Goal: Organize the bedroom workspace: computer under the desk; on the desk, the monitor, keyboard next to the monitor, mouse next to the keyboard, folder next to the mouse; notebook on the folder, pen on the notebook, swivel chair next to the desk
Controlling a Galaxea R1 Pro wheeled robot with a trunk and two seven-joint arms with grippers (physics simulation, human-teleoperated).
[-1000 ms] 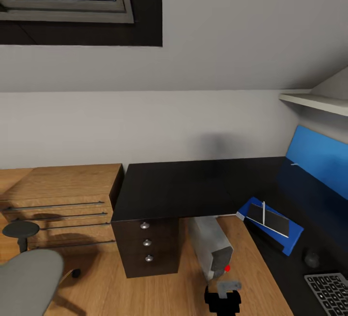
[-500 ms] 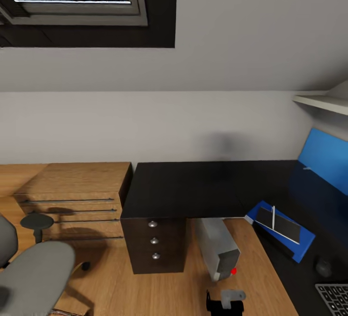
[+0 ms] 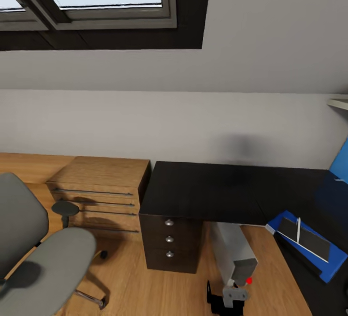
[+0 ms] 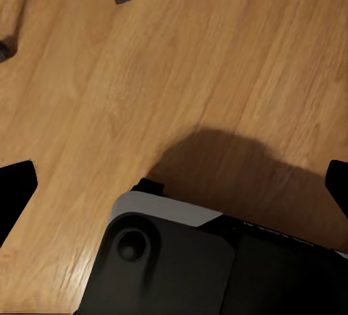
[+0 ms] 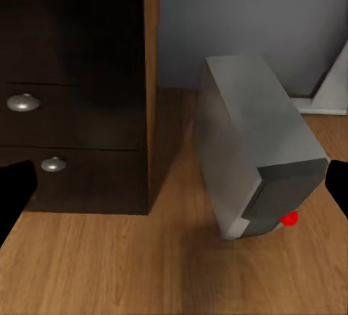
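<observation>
The camera has turned left since a second ago, so the big grey swivel chair (image 3: 43,267) now shows much more and the keyboard has slid out of sight. The chair sits on the wooden floor (image 3: 130,287), well apart from the long black desk (image 3: 212,190), with bare floor between them. The grey box computer (image 3: 234,253) lies under the desk edge, beside the dark drawers (image 3: 169,250). A blue folder (image 3: 309,246) holds a black notebook (image 3: 309,237) and white pen (image 3: 298,230). Both grippers' fingertips sit wide apart, holding nothing.
</observation>
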